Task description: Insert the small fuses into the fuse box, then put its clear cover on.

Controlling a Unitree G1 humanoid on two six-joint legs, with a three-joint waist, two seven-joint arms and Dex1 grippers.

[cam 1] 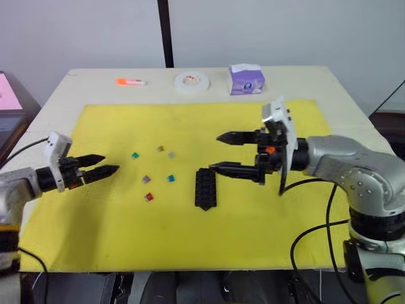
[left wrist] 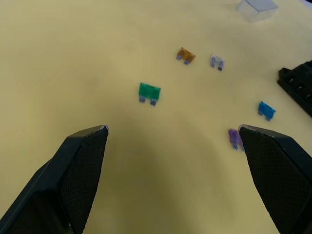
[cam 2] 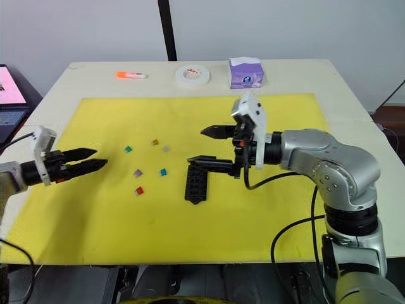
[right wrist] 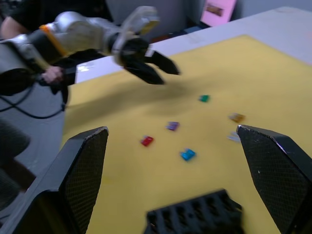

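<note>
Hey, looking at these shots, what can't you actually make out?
- fuse box: slot contents too small in the eye views; cut off by the edge in both wrist views.
- clear cover: cut by the left wrist view's edge.
- small fuses: markings too small.
- red fuse: blurred in the right wrist view.

Six small fuses point(cam 1: 155, 171) lay loose at centre-left of the frame (green, amber, grey, purple, teal, red). One fuse box point(cam 1: 207, 188) at centre. One tape roll point(cam 1: 192, 82), one tissue pack point(cam 1: 246, 79) and one orange marker point(cam 1: 130, 82) along the top.
</note>
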